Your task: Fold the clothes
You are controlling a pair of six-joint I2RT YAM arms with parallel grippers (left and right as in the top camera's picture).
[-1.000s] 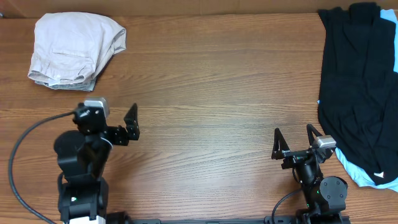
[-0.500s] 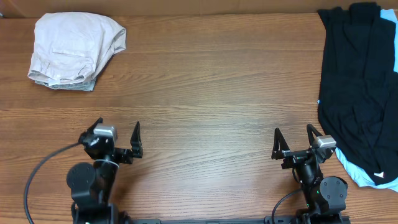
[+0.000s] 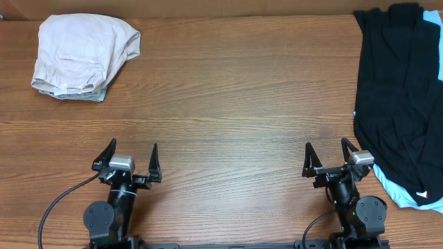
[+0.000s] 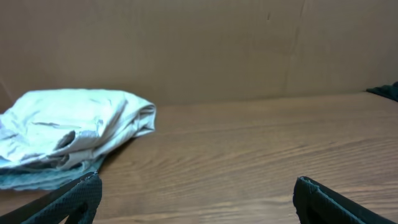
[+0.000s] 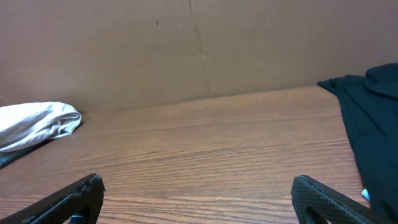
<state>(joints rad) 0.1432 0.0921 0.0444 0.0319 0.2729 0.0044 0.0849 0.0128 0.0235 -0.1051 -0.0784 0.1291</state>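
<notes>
The pale beige shorts [image 3: 83, 54] lie folded in a compact bundle at the table's far left corner. They also show in the left wrist view [image 4: 71, 130] and at the left edge of the right wrist view [image 5: 34, 124]. My left gripper [image 3: 131, 153] is open and empty near the front edge, well short of the shorts. My right gripper [image 3: 325, 154] is open and empty near the front right. In both wrist views the fingertips frame bare wood: left gripper [image 4: 199, 190], right gripper [image 5: 199, 190].
A pile of black garments [image 3: 401, 97] covers the right side of the table, with light-blue fabric [image 3: 408, 197] showing under its near edge; the pile shows in the right wrist view [image 5: 373, 118]. A brown cardboard wall [image 4: 199, 43] stands behind the table.
My left arm has drawn back toward the front edge and lowered, its gripper turning to face the far side. The right arm and the clothes have not moved.
</notes>
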